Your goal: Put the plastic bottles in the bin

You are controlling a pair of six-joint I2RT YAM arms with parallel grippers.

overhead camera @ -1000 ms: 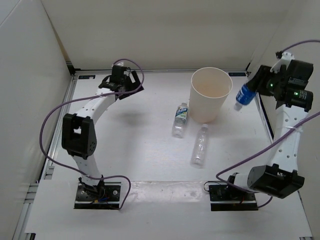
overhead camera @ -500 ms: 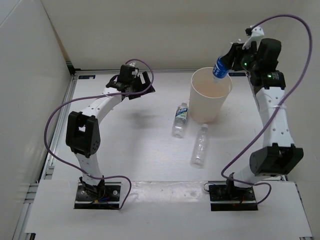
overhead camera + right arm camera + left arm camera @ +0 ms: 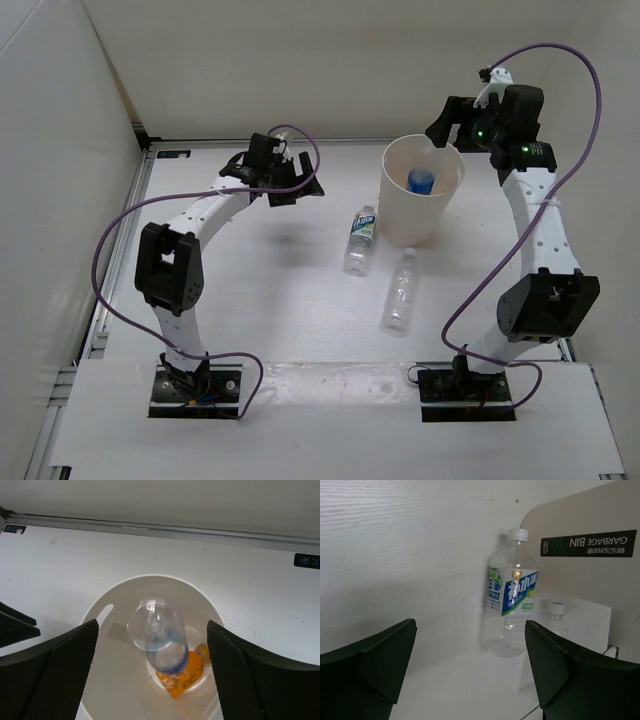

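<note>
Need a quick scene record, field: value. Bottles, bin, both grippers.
bin: upright, toward the far right of the table
in bin: blue-label bottle, on end over orange item
on table: labelled clear bottle, lying just left of the bin; plain clear bottle, lying nearer the arm bases
left gripper: open, empty, camera facing the labelled clear bottle
right gripper: open, empty, above the bin
remaining: two bottles not yet in the bin
</note>
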